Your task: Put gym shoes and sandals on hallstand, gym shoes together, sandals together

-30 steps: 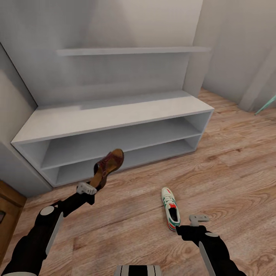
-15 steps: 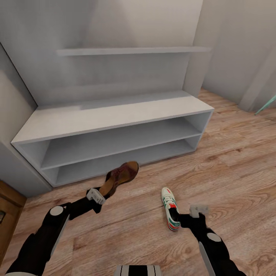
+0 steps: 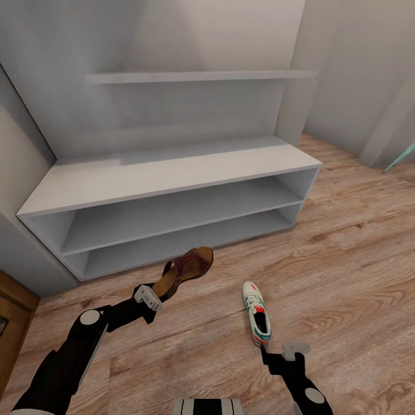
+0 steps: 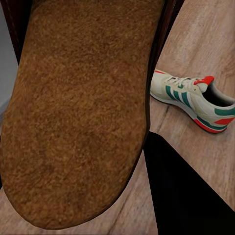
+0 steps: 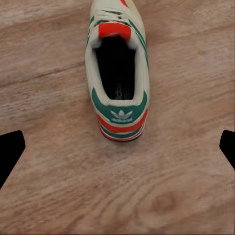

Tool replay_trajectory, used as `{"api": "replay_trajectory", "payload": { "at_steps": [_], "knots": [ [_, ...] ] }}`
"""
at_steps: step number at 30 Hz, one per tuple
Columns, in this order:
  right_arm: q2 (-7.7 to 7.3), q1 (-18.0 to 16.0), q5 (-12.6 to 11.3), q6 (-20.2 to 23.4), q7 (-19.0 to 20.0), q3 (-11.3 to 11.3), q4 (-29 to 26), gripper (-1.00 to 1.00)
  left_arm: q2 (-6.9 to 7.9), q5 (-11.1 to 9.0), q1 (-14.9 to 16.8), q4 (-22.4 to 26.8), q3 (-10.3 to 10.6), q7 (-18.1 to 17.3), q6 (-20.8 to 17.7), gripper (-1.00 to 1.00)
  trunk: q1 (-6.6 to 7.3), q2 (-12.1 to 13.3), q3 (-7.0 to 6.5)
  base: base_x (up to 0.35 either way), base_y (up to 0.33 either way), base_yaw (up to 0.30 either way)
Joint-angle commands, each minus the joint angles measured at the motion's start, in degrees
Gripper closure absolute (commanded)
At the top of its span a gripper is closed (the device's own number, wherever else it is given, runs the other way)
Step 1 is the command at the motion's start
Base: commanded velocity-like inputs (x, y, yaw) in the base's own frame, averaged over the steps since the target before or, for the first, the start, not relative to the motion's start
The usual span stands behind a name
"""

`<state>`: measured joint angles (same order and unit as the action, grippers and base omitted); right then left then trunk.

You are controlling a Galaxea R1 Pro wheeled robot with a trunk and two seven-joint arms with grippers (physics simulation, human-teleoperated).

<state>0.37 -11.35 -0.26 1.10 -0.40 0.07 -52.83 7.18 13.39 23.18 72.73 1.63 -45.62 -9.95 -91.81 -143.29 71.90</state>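
Observation:
My left gripper [image 3: 162,290] is shut on one dark brown sandal [image 3: 185,270], held in the air in front of the hallstand's [image 3: 173,173] lower shelves, toe pointing up and right. Its tan sole [image 4: 78,107] is close in the left wrist view. One white gym shoe [image 3: 257,314] with green stripes lies on the corridor floor [image 3: 346,271], heel toward me. My right gripper [image 3: 276,353] hangs open just behind that heel. In the right wrist view the shoe [image 5: 117,68] lies straight ahead, beyond the spread fingertips [image 5: 11,149].
The pale grey hallstand has two long open shelves, a flat top and an upper shelf [image 3: 202,76], all bare. A brown wooden cabinet [image 3: 11,311] stands at the left edge. Grey walls close in the left and back; open floor stretches to the right.
My left arm has swung the sandal lower and to the right, tilting it flatter. My right gripper has drawn back toward me and now sits behind the gym shoe's heel.

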Motion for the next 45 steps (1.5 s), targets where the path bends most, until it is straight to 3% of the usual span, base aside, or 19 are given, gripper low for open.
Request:
{"api": "replay_trajectory", "payload": {
  "at_steps": [1, 25, 32, 45],
  "knots": [
    [0.01, -0.3, 0.0, -0.6, 0.0, 0.0, 1.2, -1.0, 0.02, 0.2, 0.0, 0.1, 0.0, -0.3, -0.3, 1.0, 0.01, 0.0, 0.04, 0.0, 0.0, 0.0],
    [0.17, -1.0, 0.3, -2.1, -0.1, 0.0, 3.0, -1.0, 0.02, 0.2, 0.0, 0.1, 0.0, -0.3, -0.3, 1.0, 0.01, 0.0, 0.04, 0.0, 0.0, 0.0],
    [0.18, -1.0, 0.3, -9.5, -0.1, 0.0, 3.0, -1.0, 0.02, 0.1, 0.0, 0.2, 0.0, -0.3, -0.3, 1.0, 0.01, 0.0, 0.04, 0.0, 0.0, 0.0],
    [0.15, -1.0, 0.1, -11.7, -0.1, -0.1, 3.0, -1.0, 0.02, 0.1, 0.0, 0.2, 0.0, -0.3, -0.3, 1.0, 0.01, 0.0, 0.04, 0.0, 0.0, 0.0]
  ]
}}
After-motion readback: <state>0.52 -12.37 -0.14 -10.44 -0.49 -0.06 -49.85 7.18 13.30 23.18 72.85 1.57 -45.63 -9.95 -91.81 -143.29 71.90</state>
